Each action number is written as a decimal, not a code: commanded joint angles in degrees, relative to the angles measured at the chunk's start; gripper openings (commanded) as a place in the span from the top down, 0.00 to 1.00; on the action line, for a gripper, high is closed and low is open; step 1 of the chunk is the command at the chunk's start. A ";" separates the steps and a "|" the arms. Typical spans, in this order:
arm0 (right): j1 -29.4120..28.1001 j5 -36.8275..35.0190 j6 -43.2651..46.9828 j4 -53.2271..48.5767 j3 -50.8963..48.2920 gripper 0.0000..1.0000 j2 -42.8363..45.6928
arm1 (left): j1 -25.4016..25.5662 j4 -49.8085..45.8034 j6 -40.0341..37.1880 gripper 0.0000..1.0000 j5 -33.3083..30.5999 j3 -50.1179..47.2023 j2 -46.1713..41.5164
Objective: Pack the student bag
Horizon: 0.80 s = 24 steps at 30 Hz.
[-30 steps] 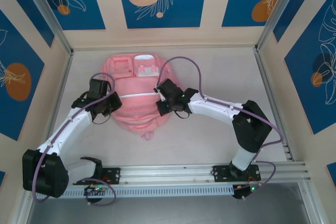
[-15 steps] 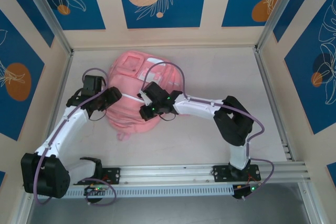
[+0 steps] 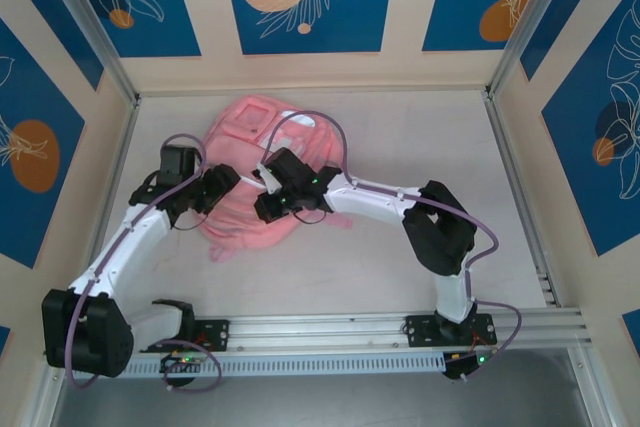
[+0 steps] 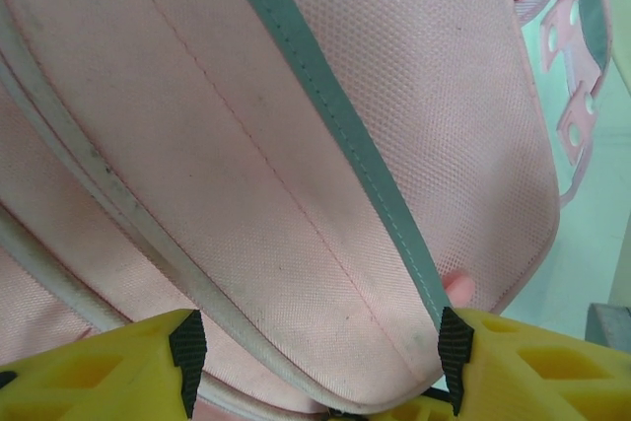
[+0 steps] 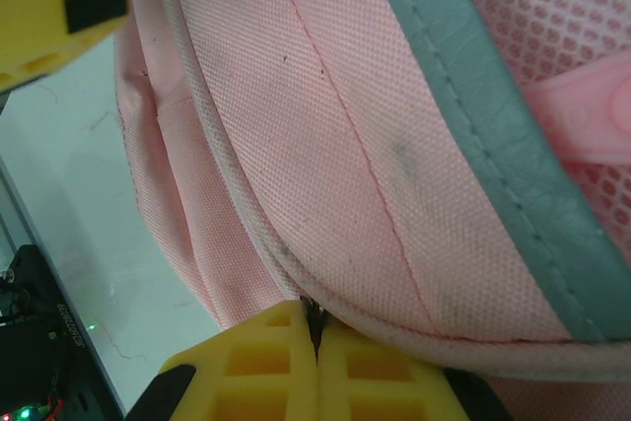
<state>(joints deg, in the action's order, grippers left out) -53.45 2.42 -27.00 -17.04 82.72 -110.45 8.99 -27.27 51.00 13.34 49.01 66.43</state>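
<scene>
From the top camera I see the student bag [image 3: 262,229] lying flat on the table [image 3: 420,147], left of centre and between the two arms. Its long axis runs from the far wall toward the arm bases, leaning a little so the near end sits further left than the far end. The end with the square pocket [image 3: 243,125] points away from me toward the far wall. A small strap loop [image 3: 220,252] sticks out at the near end, toward the left arm's side.

The left gripper [image 3: 220,185] is at the bag's left edge, about midway along its length. On its wrist camera the yellow fingers [image 4: 99,372] stand well apart, but a thick rounded fold of pink fabric fills the whole gap and touches both black pads, yet I read it as opening, not clamped on that fold. A grey trim [image 4: 325,115] runs diagonally across the fabric down to the right-hand pad.

The right gripper [image 3: 266,185] is over the middle of the bag, just beside the left one. Its wrist camera shows its two fingers [image 5: 261,372] pressed together with only a thin dark line between them. They pinch the dark zipper pull beside the pale piping [image 5: 237,234] at the bag's seam. Above that seam the fabric rises to another grey band and a patch of pink mesh [image 5: 552,7].
</scene>
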 commanded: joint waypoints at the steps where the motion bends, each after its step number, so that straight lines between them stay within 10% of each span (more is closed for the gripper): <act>1: 0.23 2.22 0.63 3.33 -0.74 1.00 3.48 | -0.67 1.42 2.55 0.34 0.55 -1.30 -0.06; 12: -0.08 3.76 1.81 3.85 -1.49 1.00 5.32 | -0.66 8.58 4.45 0.39 4.36 -3.55 1.86; 19: -0.25 -6.14 4.77 -1.68 -2.66 1.00 6.45 | -0.72 9.96 3.18 0.84 2.96 -2.97 4.29; 24: 0.74 -23.57 8.35 -5.52 -5.69 1.00 7.93 | -0.78 8.09 0.85 0.97 0.82 -3.13 4.14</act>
<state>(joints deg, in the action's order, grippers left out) -53.80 -7.77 -21.89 -18.35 78.59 -105.14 8.80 -20.32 54.87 15.62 46.00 70.67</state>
